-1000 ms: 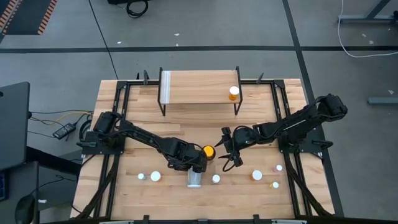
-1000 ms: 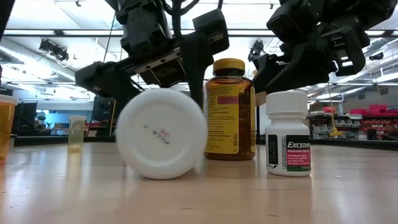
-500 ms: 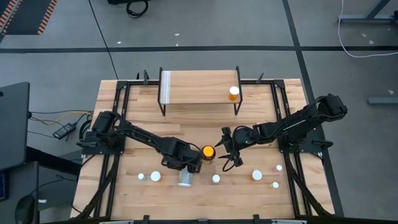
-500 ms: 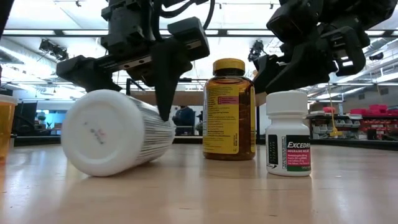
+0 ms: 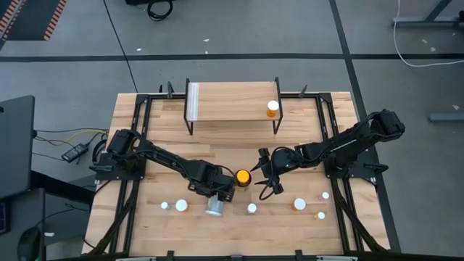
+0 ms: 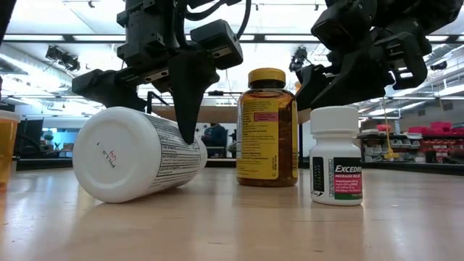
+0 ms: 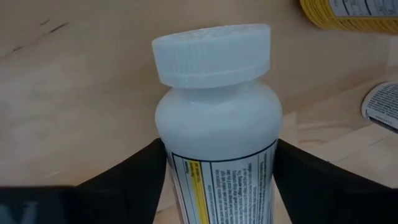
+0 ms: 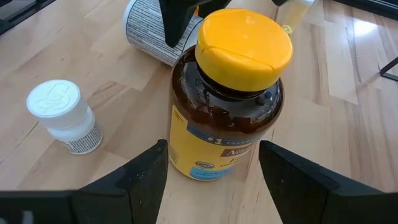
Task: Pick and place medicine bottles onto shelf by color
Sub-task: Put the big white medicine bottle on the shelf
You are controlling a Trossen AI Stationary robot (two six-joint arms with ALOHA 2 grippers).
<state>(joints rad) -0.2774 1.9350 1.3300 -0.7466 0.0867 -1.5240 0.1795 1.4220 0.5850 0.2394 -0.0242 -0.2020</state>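
Jaws spread, my left gripper point(image 5: 214, 197) straddles the toppled large white bottle point(image 6: 138, 154) beside the amber bottle point(image 8: 230, 93), which my right gripper's point(image 5: 265, 176) parted fingers flank. One orange bottle point(image 5: 272, 108) stands on the shelf point(image 5: 225, 101); the rest remain on the table, contents unseen.

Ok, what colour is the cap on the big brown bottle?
Yellow. The big brown bottle has a yellow cap, clearest in the right wrist view.

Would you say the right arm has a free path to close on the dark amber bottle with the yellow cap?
Probably yes: the right gripper is open, its fingers flank the upright amber bottle, nothing between.
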